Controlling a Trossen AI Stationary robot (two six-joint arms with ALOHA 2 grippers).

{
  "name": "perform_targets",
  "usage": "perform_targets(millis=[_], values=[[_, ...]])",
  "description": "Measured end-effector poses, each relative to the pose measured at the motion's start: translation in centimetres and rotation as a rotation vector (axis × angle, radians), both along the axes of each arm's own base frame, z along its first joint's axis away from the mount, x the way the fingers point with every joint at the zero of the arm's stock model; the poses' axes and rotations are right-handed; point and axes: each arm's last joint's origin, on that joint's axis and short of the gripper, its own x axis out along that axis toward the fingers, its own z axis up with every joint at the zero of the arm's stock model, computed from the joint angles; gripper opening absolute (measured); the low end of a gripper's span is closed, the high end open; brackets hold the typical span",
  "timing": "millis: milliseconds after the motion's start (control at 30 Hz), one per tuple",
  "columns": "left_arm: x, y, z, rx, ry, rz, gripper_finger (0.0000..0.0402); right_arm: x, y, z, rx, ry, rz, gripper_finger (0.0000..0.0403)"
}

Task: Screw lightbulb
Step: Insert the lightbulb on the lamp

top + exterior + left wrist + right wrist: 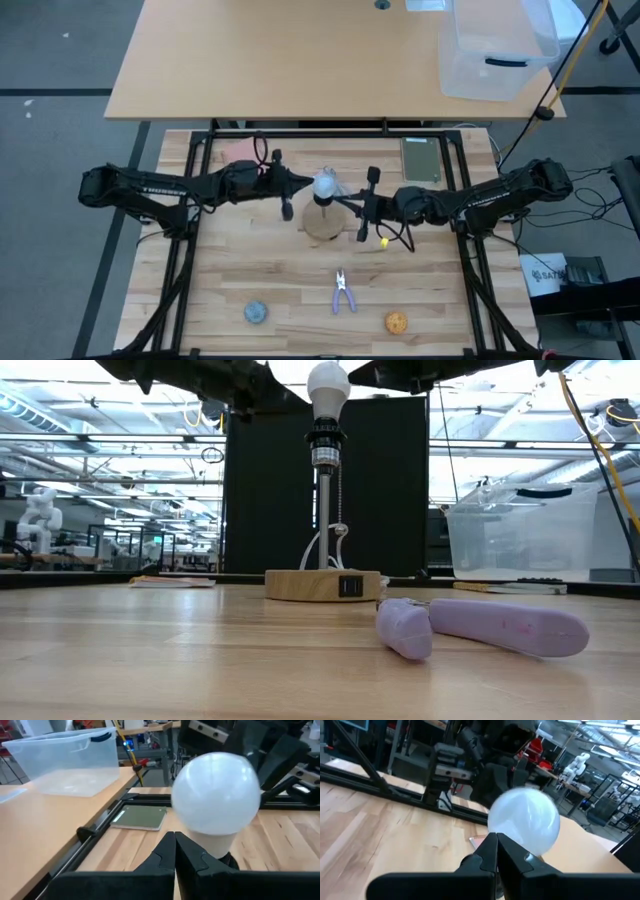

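Left gripper [175, 851]: fingers pressed together with no gap, empty, just beside the lightbulb's neck and level with it.
Right gripper [497, 851]: likewise clenched on nothing, tips meeting beside the globe on the opposite side.
Lightbulb [328, 390]: upright in the socket at the top of the lamp post, globe uppermost; whether the thread is fully seated cannot be told.
Socket [325, 445]: dark collar on a thin metal post rising from the round wooden stand [322, 584] near the middle of the tabletop [260, 270].
Step in hand (judged): turning the bulb home. One gripper would need to part its fingers, close gently on the globe's widest part, and rotate about the post's axis.
Caution (judged): the stand is free on the tabletop; sideways force could tip it, so steadying the post helps.
Surroundings: purple-handled pliers [343, 291] lie well apart, toward the front edge.
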Motion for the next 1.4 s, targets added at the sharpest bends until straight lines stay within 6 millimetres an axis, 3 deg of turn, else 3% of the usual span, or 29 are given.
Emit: perform_targets(millis=[633, 1200, 1400], values=[[-0.1, -1.0, 0.4, 0.021, -0.024, -0.038, 0.0, -0.1, -1.6, 0.0, 0.006, -0.006, -0.182, 0.0], [-0.3, 0.6, 0.2, 0.027, 0.005, 0.066, 0.0, -0.1, 0.2, -0.4, 0.016, 0.043, 0.018, 0.0], [-1.2, 0.5, 1.0, 0.049, -0.001, 0.074, 0.0, -0.3, 0.2, -0.5, -0.016, 0.054, -0.167, 0.0]])
